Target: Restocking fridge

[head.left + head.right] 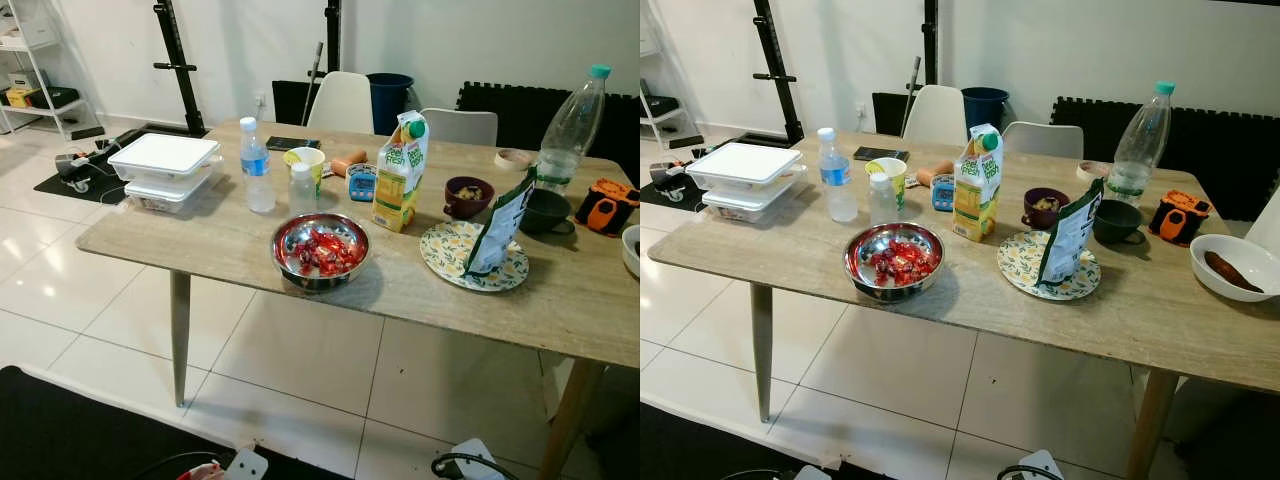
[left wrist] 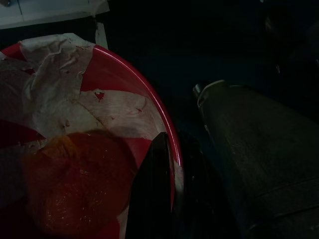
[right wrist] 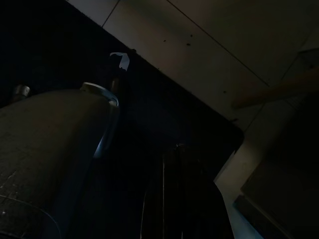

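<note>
Risk sits with the steel bowl of red sweets (image 1: pixel 320 251) at the table's (image 1: pixel 200 245) front edge — a careless reach could shove it off. Juice carton (image 1: pixel 401 170) stands mid-table, tall and easily toppled. The left gripper holds a red-and-white tub by its rim; the right arm hangs idle, its finger state — cannot tell, wrist view too dark.

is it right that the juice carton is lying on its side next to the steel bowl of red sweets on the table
Not quite. The juice carton stands upright, as the right eye view shows. It is on the table, just behind and to the right of the steel bowl of red sweets.
</note>
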`<state>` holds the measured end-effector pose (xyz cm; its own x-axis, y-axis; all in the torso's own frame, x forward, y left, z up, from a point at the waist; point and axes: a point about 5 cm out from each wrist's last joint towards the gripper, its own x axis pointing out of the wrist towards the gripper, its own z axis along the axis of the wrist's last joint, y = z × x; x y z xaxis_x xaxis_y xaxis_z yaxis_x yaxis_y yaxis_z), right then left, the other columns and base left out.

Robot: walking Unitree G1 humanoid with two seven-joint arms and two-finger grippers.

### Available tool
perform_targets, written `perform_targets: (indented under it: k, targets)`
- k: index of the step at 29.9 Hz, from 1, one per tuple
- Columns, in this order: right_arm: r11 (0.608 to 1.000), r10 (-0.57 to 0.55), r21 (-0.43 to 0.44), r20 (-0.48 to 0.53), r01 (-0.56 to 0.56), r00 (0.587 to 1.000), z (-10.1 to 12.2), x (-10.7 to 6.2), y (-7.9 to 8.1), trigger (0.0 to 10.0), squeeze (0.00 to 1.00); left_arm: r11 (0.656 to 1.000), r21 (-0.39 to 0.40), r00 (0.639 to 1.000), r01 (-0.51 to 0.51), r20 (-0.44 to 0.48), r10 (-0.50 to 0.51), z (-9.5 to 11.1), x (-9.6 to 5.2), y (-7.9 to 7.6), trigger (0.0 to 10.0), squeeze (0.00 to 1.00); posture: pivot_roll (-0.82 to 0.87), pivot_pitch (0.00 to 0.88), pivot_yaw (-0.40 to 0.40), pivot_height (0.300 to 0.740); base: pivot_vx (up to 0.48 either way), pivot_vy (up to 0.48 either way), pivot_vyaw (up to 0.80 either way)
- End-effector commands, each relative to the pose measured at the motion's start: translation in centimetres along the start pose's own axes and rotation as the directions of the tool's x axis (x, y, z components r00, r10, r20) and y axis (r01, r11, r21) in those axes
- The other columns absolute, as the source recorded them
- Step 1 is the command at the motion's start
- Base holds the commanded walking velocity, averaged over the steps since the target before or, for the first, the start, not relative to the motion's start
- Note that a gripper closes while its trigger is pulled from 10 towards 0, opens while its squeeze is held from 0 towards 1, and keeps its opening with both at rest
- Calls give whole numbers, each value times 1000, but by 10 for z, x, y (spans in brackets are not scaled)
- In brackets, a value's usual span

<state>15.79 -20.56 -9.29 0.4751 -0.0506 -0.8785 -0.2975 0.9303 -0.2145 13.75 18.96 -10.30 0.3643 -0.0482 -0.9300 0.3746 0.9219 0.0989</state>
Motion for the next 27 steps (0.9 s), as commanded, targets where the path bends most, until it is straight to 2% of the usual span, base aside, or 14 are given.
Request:
perform_targets:
  k: [1, 27]
  targets:
    - [1000, -2, -4, -21, 2, 1000, -5, -1, -1, 10000, 0, 1000, 7, 1000, 9, -14, -9, -4, 0, -4, 10000, 0, -72, 0, -7, 740, 0, 0, 0]
    - [1000, 1, -12, -24, -1, 1000, -6, -1, 0, 10000, 0, 1000, 20, 1000, 4, -11, -4, -2, 0, -1, 10000, 0, -73, 0, -4, 740, 0, 0, 0]
